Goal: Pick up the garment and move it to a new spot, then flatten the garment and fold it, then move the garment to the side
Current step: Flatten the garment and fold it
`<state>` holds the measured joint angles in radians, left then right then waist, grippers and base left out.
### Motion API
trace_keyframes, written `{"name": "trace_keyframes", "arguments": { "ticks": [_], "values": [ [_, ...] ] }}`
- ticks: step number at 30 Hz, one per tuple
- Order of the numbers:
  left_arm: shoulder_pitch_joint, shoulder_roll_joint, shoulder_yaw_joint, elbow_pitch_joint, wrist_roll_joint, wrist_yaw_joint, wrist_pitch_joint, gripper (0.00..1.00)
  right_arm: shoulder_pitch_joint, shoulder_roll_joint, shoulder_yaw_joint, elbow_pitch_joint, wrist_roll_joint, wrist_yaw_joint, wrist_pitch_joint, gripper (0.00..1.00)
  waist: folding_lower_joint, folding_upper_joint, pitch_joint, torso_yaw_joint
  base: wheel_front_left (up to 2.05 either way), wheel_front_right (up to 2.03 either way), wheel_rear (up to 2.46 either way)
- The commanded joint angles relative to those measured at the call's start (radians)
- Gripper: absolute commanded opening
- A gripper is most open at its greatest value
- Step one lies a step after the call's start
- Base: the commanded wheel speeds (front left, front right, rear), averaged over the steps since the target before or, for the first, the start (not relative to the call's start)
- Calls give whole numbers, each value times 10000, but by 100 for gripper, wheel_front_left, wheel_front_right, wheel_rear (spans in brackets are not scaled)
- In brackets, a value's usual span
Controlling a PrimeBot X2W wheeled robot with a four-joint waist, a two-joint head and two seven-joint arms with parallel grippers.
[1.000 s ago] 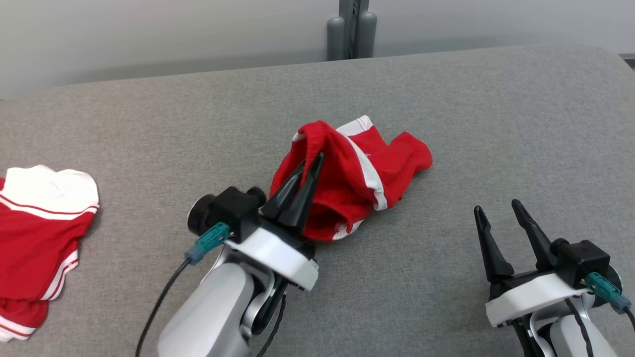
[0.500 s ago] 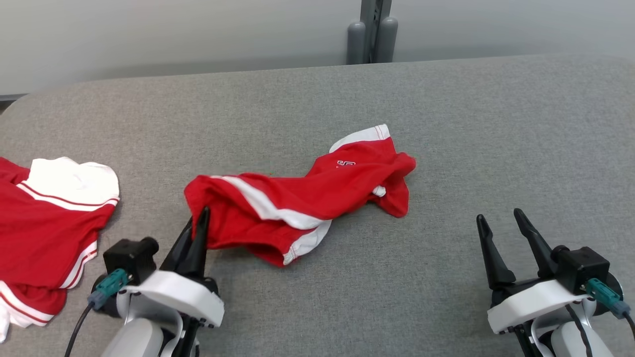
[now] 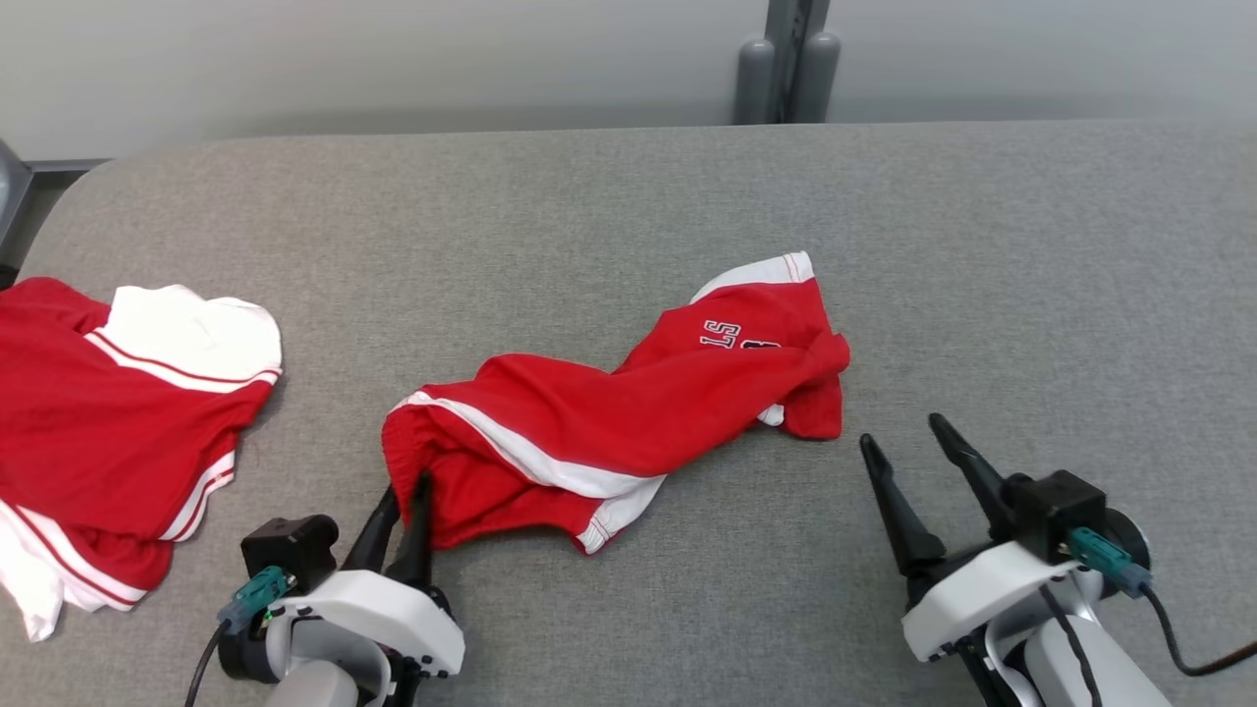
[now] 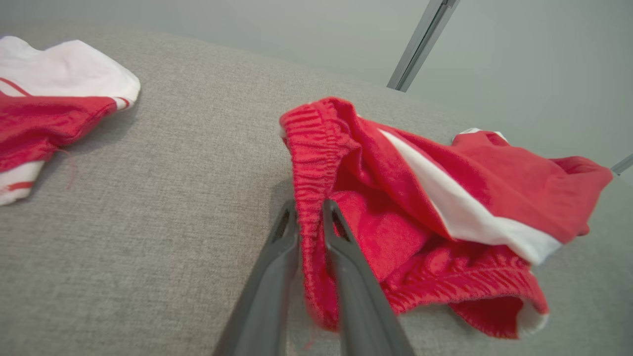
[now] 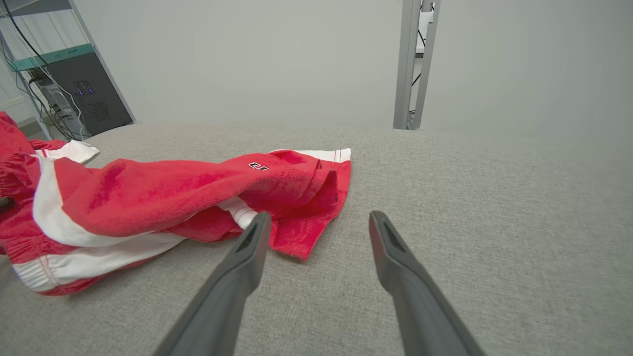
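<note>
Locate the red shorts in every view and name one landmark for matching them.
Head view: shorts at centre, running from lower left to upper right.
Left wrist view: shorts right of centre, waistband between the left end effector fingers.
Right wrist view: shorts in the left half.
Shared landmark: the grey post beyond the shorts, near each picture's top.

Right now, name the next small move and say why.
Probably reach the right pincer forward to the leg hem: the red shorts lie twisted, their waistband sits between the fingers of the left pincer, and the right one hangs open, short of the cloth.
</note>
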<state>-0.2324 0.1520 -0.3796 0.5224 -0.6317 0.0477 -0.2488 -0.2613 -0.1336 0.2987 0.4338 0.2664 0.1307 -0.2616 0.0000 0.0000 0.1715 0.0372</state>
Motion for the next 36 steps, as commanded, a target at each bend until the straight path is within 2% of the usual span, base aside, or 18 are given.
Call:
{"name": "trace_keyframes", "arguments": {
  "ticks": [1, 6, 10, 20, 22, 23, 25, 29, 32, 36],
  "values": [
    [-194, -47, 55, 55, 18, -65, -68, 100, -163, -38, 89, 91, 90, 1, -52, 100, 0, 0, 26, 92, 0, 0, 0],
    [-377, -256, 260, 117, 301, -174, -161, 100, -611, -40, 771, 878, 79, 1, -52, 100, 0, 0, 64, 510, 0, 0, 0],
    [-266, -382, 728, -473, 670, -207, -167, 100, -990, -138, 1103, 1592, -13, -1, -52, 100, 0, 0, 97, 891, 0, 0, 0],
    [220, -810, 1303, -1379, 1325, -458, -159, 100, -1744, -263, 1110, 2737, -816, 1, -52, 100, 0, 0, 197, 1688, 0, 0, 0],
    [230, -833, 1331, -1409, 1369, -478, -159, 100, -1776, -238, 1058, 2768, -874, -1, -52, 97, 0, 0, 199, 1733, 0, 0, 0],
    [238, -847, 1358, -1449, 1397, -512, -159, 100, -1798, -231, 1021, 2778, -945, 1, -52, 85, 0, 0, 200, 1767, 0, 0, 0],
    [287, -891, 1395, -1495, 1462, -546, -160, 100, -1815, -236, 908, 2775, -1061, -1, -52, 49, 0, 0, 201, 1816, 0, 0, 0],
    [380, -943, 1472, -1533, 1553, -577, -160, 100, -1844, -288, 732, 2866, -1319, -1, -52, 25, 0, 0, 200, 1833, 0, 0, 0],
    [396, -971, 1516, -1534, 1596, -610, -160, 100, -1937, -310, 552, 2986, -1580, -1, -52, 0, 0, 0, 203, 1777, 0, 0, 0],
    [415, -985, 1580, -1503, 1657, -648, -161, 100, -1950, -277, 332, 2978, -1884, -1, -52, 0, 0, 0, 195, 1613, 0, 0, 0]
  ]
}}
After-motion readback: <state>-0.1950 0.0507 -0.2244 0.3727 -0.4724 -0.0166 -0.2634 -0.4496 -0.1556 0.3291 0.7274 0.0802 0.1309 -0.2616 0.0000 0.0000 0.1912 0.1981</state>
